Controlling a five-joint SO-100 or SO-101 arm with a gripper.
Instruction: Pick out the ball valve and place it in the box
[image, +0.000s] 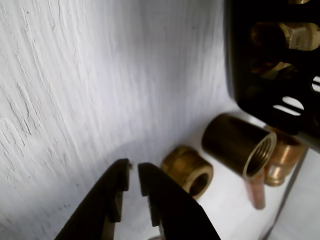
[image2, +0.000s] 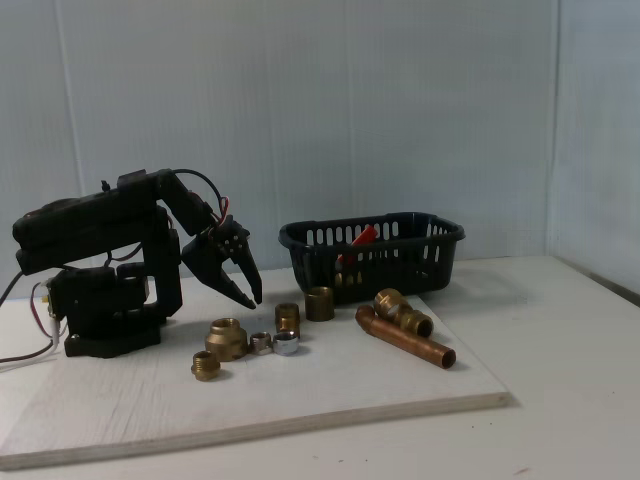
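Ball valve (image2: 360, 243) is being seen already inside the box (image2: 440, 243) in the fixed view, its red lever handle slanting up above the rim near the middle, while the brass body is being hidden behind the slotted wall. Through the slots in the wrist view, brass shapes are being glimpsed inside the box (image: 240, 60), though it cannot be told which fitting they belong to. The placing step is therefore being judged as done.

The gripper (image2: 245, 290) is being held over the white board (image2: 420, 385) to the left of the box, pointing down near the small brass fittings, with nothing between its fingers. In the wrist view the gripper (image: 134, 172) is being shown nearly closed, only a narrow gap being left between the tips.

Just to the right of the tips in that view, a brass ring (image: 188, 170) and a threaded brass coupling (image: 240, 144) are being seen lying on the board, with a copper pipe (image: 257, 189) just beyond.

As for handling, the valve is being judged heavy and rigid for its size, with smooth metal that could be slipping in the claw; the flat lever or the hexagonal end is being judged the surest place for a hold, should it need moving again
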